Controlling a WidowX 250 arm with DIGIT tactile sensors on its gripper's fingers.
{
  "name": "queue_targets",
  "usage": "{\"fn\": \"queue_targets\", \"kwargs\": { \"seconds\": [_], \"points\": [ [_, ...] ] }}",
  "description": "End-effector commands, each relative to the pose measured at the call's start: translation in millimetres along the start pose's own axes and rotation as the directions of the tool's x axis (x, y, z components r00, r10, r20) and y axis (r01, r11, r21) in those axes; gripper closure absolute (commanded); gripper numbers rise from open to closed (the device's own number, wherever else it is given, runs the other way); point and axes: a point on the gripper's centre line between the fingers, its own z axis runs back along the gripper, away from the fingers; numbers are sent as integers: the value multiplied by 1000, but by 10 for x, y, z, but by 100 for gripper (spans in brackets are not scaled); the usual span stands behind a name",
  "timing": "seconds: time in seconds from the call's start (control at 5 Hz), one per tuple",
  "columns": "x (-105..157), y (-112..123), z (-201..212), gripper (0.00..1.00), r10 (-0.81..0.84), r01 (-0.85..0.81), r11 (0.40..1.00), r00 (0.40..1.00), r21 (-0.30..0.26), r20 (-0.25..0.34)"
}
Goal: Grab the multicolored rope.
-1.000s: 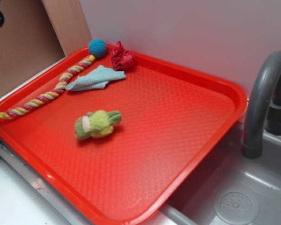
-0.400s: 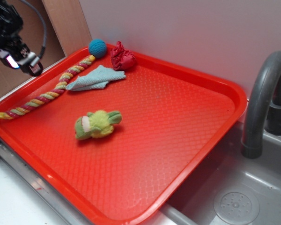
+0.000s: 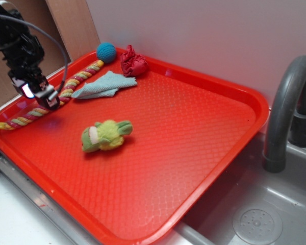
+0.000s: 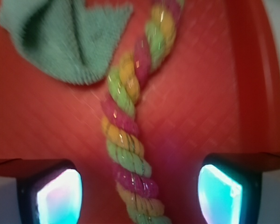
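Note:
The multicolored rope [image 3: 71, 83] lies with a bend in it along the left rim of the red tray [image 3: 194, 132], its yellow, pink and green strands twisted together. My gripper [image 3: 45, 100] hangs low over the rope's middle, hiding a short stretch of it. In the wrist view the rope [image 4: 130, 140] runs up the frame between the two glowing pads [image 4: 60, 196], with clear gaps on both sides. The jaws stand open and nothing is held.
A folded light-blue cloth [image 3: 104, 85] lies just right of the rope, with a blue ball [image 3: 106, 52] and a red cloth bundle [image 3: 132, 62] at the tray's far corner. A green-yellow plush toy [image 3: 106, 135] sits mid-tray. A grey faucet [image 3: 288, 107] and sink [image 3: 257, 219] stand to the right.
The arm has come in from the upper left and dropped down and right, from above the tray's rim to just over the rope's middle. Nothing on the tray has moved.

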Motion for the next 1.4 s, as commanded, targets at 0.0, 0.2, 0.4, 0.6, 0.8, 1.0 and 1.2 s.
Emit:
{"fn": "queue_targets", "kwargs": {
  "seconds": [0.0,0.2,0.4,0.6,0.8,1.0,1.2],
  "points": [
    [23,1,-205,0,-21,21,1000,999,15,-29],
    [-12,-15,-270,0,-27,28,1000,999,12,-45],
    [-35,-35,-232,100,-51,51,999,999,11,-16],
    [-31,-66,-139,100,-68,68,998,998,18,3],
    [6,-91,86,100,-88,89,995,996,44,-22],
    [112,-130,582,100,-50,51,998,998,40,-34],
    [141,-198,1090,100,-37,37,999,998,2,60]
  ]
}}
